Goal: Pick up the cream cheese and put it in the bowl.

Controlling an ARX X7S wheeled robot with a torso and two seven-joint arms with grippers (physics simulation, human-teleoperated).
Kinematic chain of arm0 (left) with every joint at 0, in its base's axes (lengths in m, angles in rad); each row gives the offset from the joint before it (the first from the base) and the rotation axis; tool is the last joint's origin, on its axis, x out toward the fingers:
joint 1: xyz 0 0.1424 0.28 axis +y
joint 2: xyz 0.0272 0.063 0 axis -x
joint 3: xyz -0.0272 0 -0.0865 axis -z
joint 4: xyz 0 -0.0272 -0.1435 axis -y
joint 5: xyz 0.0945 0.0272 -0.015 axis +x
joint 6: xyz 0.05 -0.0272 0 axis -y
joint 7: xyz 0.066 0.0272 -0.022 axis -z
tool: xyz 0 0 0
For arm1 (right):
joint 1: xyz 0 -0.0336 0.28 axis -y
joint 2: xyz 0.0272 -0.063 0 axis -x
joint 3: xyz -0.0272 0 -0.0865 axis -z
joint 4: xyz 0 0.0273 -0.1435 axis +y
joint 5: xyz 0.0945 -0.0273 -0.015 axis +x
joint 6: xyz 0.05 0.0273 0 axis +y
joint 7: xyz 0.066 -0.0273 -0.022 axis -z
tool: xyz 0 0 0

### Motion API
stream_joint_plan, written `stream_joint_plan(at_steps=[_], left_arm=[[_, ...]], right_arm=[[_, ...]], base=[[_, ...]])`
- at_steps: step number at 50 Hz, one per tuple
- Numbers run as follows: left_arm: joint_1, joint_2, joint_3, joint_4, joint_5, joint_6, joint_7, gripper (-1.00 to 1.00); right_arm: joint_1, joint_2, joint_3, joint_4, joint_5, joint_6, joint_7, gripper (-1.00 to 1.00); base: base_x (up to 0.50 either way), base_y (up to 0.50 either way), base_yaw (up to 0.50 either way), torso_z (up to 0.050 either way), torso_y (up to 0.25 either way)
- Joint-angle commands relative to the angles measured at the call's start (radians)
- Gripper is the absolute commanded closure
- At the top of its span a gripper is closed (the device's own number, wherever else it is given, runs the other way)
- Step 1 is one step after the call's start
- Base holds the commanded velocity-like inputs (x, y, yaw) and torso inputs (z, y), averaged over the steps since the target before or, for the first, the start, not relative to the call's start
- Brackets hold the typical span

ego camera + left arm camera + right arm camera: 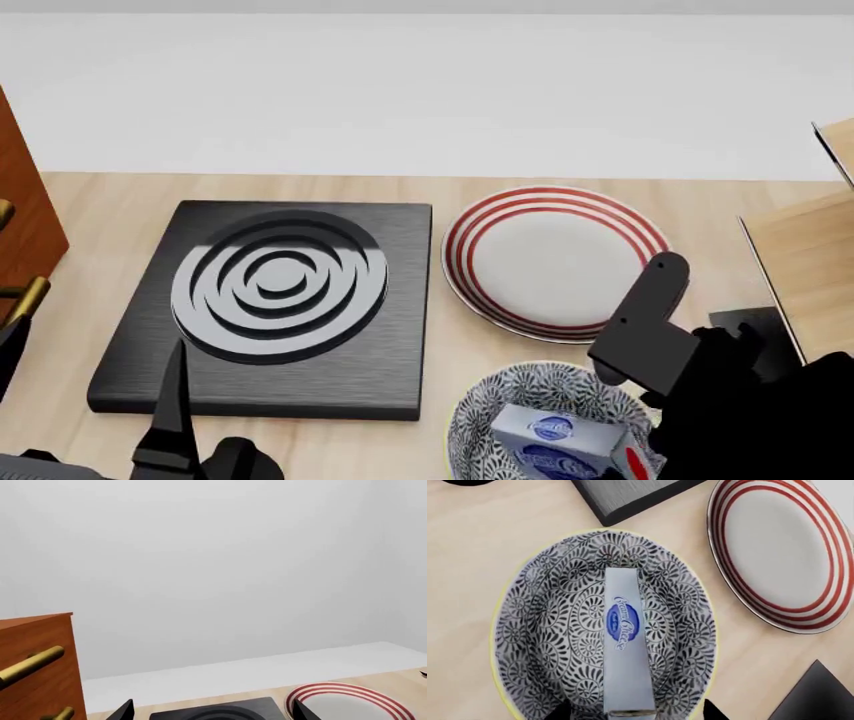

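The cream cheese (pixel 625 645), a flat white box with a blue oval logo, lies inside the bowl (pixel 547 630), tilted against its patterned wall. In the head view the cream cheese (pixel 554 440) rests in the bowl (pixel 514 395) at the front edge, right of centre. My right gripper (pixel 635 714) hovers just above the bowl, open, its dark fingertips (pixel 560 713) standing apart from the box on both sides. My left gripper (pixel 212 712) is open and holds nothing, near the stove plate at the table's front left.
A black stove plate (pixel 267 300) with grey rings lies left of centre. A white plate with red rings (pixel 554 260) sits behind the bowl. A wooden cabinet with brass handles (pixel 33 665) stands at the far left, and a wooden shelf (pixel 801 260) at the right.
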State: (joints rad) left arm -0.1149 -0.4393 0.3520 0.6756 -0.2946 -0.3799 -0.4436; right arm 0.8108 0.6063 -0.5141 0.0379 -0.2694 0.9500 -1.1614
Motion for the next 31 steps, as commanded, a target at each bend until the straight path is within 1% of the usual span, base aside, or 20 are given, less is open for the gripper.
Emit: stream_joint_plan(at_steps=[1,16,31], left_arm=[[0.022,0.002,0.014,-0.039,0.014,0.044,0.014,-1.0],[0.022,-0.001,0.016,-0.037,0.013,0.045,0.01,-1.0],[0.021,-0.003,0.018,-0.039,0.012,0.048,0.008,-1.0]], right_arm=[[0.002,-0.01,0.007,0.009,0.001,0.001,0.0,-1.0],[0.004,0.003,0.011,-0.029,0.003,0.023,-0.003,-1.0],[0.065,0.021,-0.009,-0.141,-0.012,0.081,-0.045,-1.0]], base=[[0.0,0.0,0.0,0.0,0.0],[0.0,0.0,0.0,0.0,0.0],[0.0,0.0,0.0,0.0,0.0]])
